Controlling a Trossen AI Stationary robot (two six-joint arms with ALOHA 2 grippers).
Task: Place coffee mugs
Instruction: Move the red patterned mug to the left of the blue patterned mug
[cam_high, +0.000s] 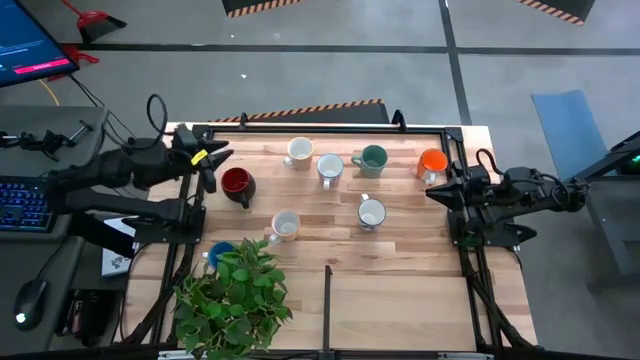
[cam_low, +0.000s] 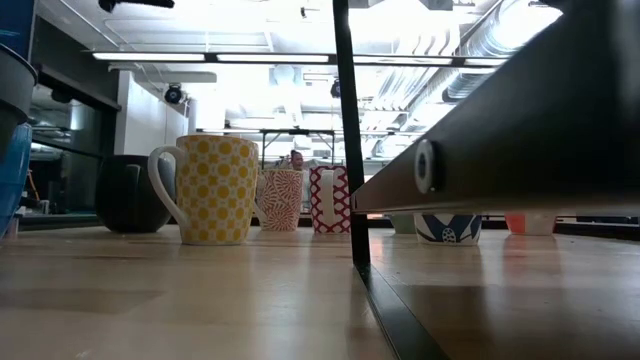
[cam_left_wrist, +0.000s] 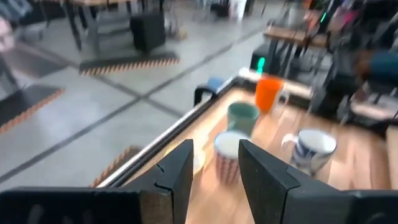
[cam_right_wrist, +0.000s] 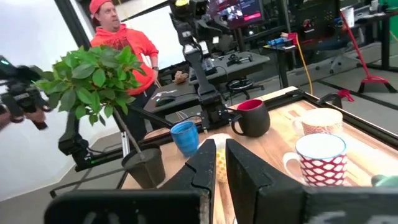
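Looks like neither arm has a mug yet. The left gripper (cam_high: 205, 160) hangs over the bench's (cam_high: 400, 290) left edge just beside the dark red mug (cam_high: 236, 183), fingers a narrow gap apart and empty, so that's probably its next pick. The right gripper (cam_high: 440, 190) sits at the right edge below the orange mug (cam_high: 432, 162), nearly closed on nothing. The other mugs are scattered across the far half: cream (cam_high: 299, 151), patterned white (cam_high: 330, 167), green (cam_high: 373, 158), white-and-blue (cam_high: 371, 212), yellow-dotted (cam_high: 285, 225), plus a blue one (cam_high: 219, 253) tucked by the plant (cam_high: 235, 300).
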